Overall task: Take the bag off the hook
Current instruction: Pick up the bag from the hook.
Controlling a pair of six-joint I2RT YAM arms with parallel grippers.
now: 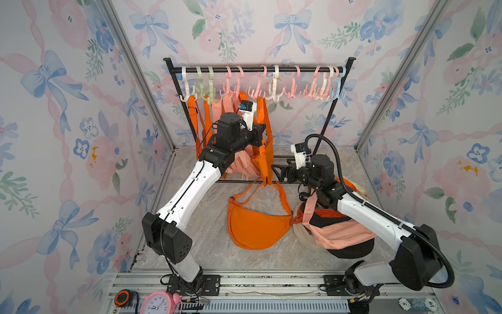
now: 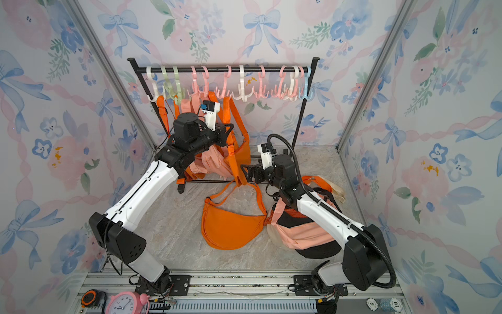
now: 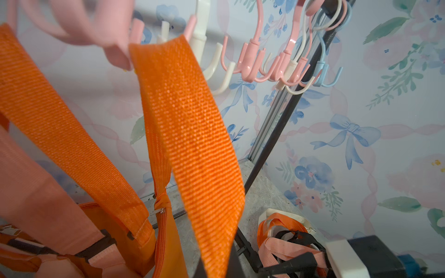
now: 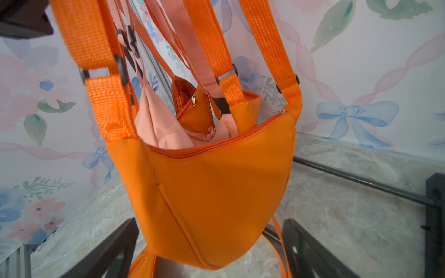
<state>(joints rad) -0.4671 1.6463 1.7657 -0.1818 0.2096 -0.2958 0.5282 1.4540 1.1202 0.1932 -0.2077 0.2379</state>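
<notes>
1. Orange bag (image 4: 216, 192) hangs at the rack (image 1: 307, 70); its strap (image 3: 183, 144) runs up to a pink hook (image 1: 256, 92)
2. Left gripper (image 1: 261, 127) clamped tight on that strap, above the bag's body
3. Right gripper (image 1: 277, 171) spread wide, holding nothing; fingers (image 4: 113, 250) flank the bag's body, well above the floor
</notes>
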